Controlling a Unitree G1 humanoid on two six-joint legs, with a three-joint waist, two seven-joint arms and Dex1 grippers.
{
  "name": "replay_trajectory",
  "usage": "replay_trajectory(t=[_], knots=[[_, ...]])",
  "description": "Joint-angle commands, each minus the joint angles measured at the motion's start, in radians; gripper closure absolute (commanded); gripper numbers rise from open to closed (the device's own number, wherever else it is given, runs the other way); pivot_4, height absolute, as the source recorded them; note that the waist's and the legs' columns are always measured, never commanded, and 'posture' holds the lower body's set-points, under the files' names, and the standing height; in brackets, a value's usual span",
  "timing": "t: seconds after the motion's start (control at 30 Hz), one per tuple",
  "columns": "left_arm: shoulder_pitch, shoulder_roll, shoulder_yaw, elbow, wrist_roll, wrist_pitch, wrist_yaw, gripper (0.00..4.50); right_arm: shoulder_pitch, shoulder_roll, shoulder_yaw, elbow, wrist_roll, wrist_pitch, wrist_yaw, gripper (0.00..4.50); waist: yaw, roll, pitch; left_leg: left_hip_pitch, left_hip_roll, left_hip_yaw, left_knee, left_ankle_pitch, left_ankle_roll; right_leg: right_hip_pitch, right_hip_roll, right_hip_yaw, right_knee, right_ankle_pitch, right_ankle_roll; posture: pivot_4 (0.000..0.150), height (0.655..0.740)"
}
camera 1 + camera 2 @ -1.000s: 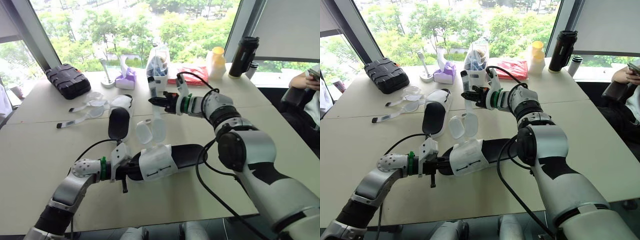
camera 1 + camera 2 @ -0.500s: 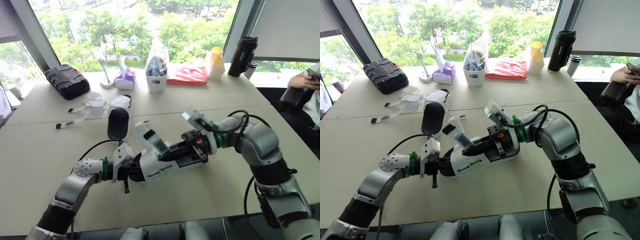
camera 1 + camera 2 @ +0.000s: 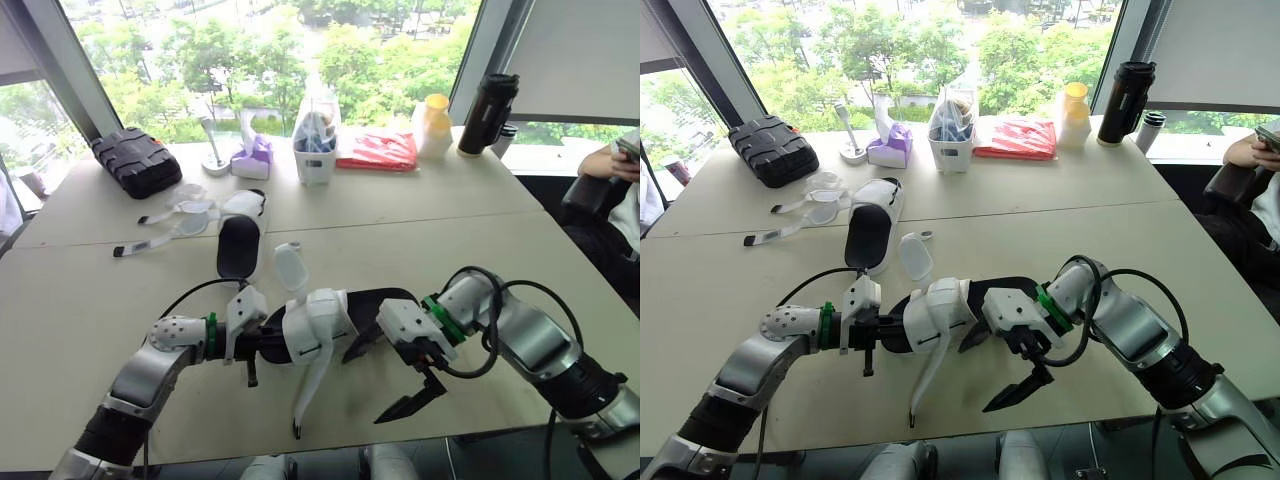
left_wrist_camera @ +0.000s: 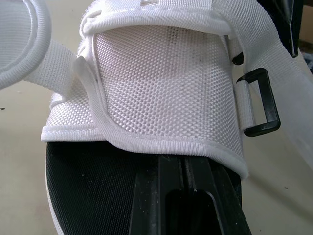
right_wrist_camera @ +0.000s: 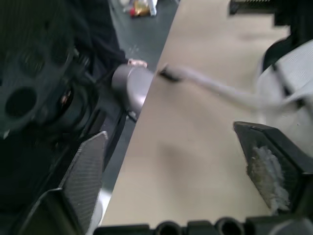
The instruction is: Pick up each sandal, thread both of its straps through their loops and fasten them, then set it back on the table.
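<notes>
Left eye view: a beige table (image 3: 90, 300) beside a window carries everything shown. At its front centre, between the two arms, is a sandal (image 3: 318, 322) with a black sole and a white mesh upper; whether it rests on the surface or is held just above it cannot be told. A second sandal (image 3: 238, 243) lies farther back and toward the robot's left, well apart from both grippers. A black case (image 3: 137, 160) sits at the far left corner.

The left gripper (image 3: 256, 343) is clamped on the sandal's left end; in the left wrist view its fingers (image 4: 195, 200) are pressed together on the black sole under the upper. The right gripper (image 3: 365, 385) hangs just right of the sandal with its fingers spread wide and nothing between them.

A long strap (image 3: 308, 385) trails from the upper toward the table's front edge. A short strap (image 3: 290, 268) stands up behind the sandal. A black loop (image 4: 259, 105) sits on a white tab at the side of the upper, with the broad strap passing just beside it.
</notes>
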Motion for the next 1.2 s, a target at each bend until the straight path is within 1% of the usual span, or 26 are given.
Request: replay_trajectory(t=[0.03,0.13,0.27,0.37,0.4,0.5,0.57,0.63,0.8,0.97,1.2], knots=[[0.03,0.006,-0.008,-0.007,0.004,0.017,0.003,4.5,0.04,-0.072,-0.05,0.015,-0.016,-0.084,0.035,0.05,0.001,0.0,0.0,0.0,0.0,0.0,0.0,0.0,0.0,0.0,0.0,0.0,0.0,0.0,0.0,0.15,0.74],[0.044,0.0,-0.019,-0.012,0.008,0.01,0.007,4.5,0.043,-0.089,-0.087,0.045,0.019,-0.016,0.011,0.05,-0.002,0.0,0.0,0.001,0.0,0.0,0.0,0.0,0.0,0.001,0.0,0.0,0.0,0.0,0.0,0.15,0.74],[0.055,-0.008,-0.033,-0.023,0.011,0.009,0.016,4.5,0.036,-0.091,-0.095,0.051,0.064,0.19,-0.028,0.05,0.002,0.0,0.0,0.0,0.001,-0.001,0.0,0.0,0.0,0.001,0.0,0.0,0.0,0.0,0.0,0.15,0.74],[0.056,-0.006,-0.048,-0.034,0.023,0.002,0.015,4.5,0.018,-0.059,-0.082,0.043,0.14,0.466,-0.093,0.05,0.003,0.0,0.0,0.0,0.0,-0.001,0.0,0.0,0.001,0.001,0.0,0.0,-0.002,0.0,0.0,0.15,0.74],[0.048,-0.007,-0.049,-0.028,0.025,-0.001,0.012,4.5,-0.004,-0.031,-0.075,0.057,0.169,0.578,-0.122,0.05,0.003,0.0,0.0,0.0,0.0,-0.001,0.0,-0.001,0.001,0.001,0.0,0.0,-0.002,0.0,0.0,0.15,0.74],[0.036,-0.01,-0.05,-0.025,0.03,-0.002,0.011,4.5,-0.029,0.035,-0.087,0.065,0.233,0.766,-0.191,0.05,0.005,0.0,0.0,0.0,0.0,-0.001,0.0,-0.001,0.001,0.001,0.0,0.0,-0.002,0.0,0.0,0.15,0.74],[0.028,-0.014,-0.054,-0.027,0.033,0.0,0.011,4.5,-0.035,0.108,-0.118,0.066,0.28,0.905,-0.268,0.05,0.005,0.0,0.0,0.0,0.0,-0.001,0.0,-0.001,0.001,0.001,0.0,0.0,-0.002,0.0,0.0,0.15,0.74],[0.02,-0.019,-0.057,-0.025,0.034,0.002,0.013,4.5,-0.028,0.199,-0.165,0.046,0.313,1.003,-0.362,0.05,0.008,0.0,0.0,-0.001,0.0,-0.002,0.0,-0.001,0.001,0.001,0.0,0.0,-0.002,0.0,0.0,0.15,0.74],[0.02,-0.035,-0.061,-0.028,0.029,0.012,0.018,4.5,-0.009,0.343,-0.268,0.013,0.355,1.146,-0.534,0.05,0.025,0.0,0.0,-0.001,-0.001,-0.002,0.0,-0.001,0.001,0.0,-0.001,0.0,-0.003,0.0,0.0,0.15,0.74],[0.022,-0.04,-0.063,-0.026,0.031,0.012,0.018,4.5,0.024,0.43,-0.326,-0.017,0.377,1.227,-0.659,0.05,0.025,0.0,-0.001,-0.001,-0.001,-0.002,0.0,-0.001,0.002,0.0,0.0,0.0,-0.003,0.0,0.0,0.15,0.74],[0.021,-0.042,-0.061,-0.022,0.031,0.011,0.018,4.5,0.05,0.495,-0.363,-0.019,0.462,1.236,-0.812,0.05,0.024,0.0,-0.001,-0.001,-0.001,-0.001,0.0,-0.001,0.002,0.001,0.0,0.0,-0.002,0.001,0.0,0.15,0.74]])
